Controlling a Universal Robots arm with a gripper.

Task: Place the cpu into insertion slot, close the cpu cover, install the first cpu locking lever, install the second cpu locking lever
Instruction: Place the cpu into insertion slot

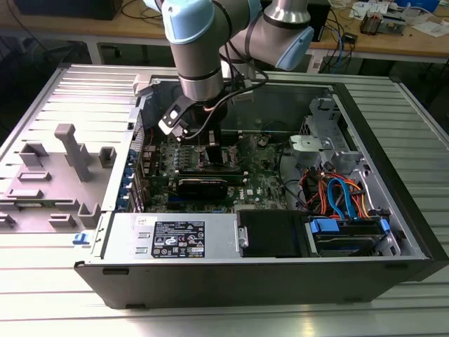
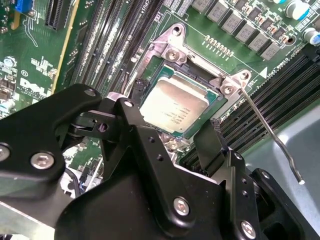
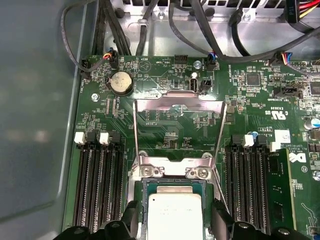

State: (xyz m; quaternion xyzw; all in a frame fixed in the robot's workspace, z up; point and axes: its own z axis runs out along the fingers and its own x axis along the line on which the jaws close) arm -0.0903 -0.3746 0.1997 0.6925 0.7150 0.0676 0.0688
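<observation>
I see the gripper [image 3: 175,222] spread astride the cpu [image 3: 174,205] lying in the insertion slot [image 3: 141,186], cpu cover [image 3: 179,102] open — a fingertip [image 3: 131,220] catching the chip's edge could, I judge, skew it.

The Universal Robots arm [image 1: 203,35] is reaching down from above, with its wrist [image 1: 200,81] pointing downward. The gripper [image 3: 175,217] is hanging low at the arm's end. Its two black fingers [image 3: 131,217] are standing apart, the jaws spread wide. In the second wrist view, its black linkages [image 2: 150,150] are angling toward the fingertips.
</observation>
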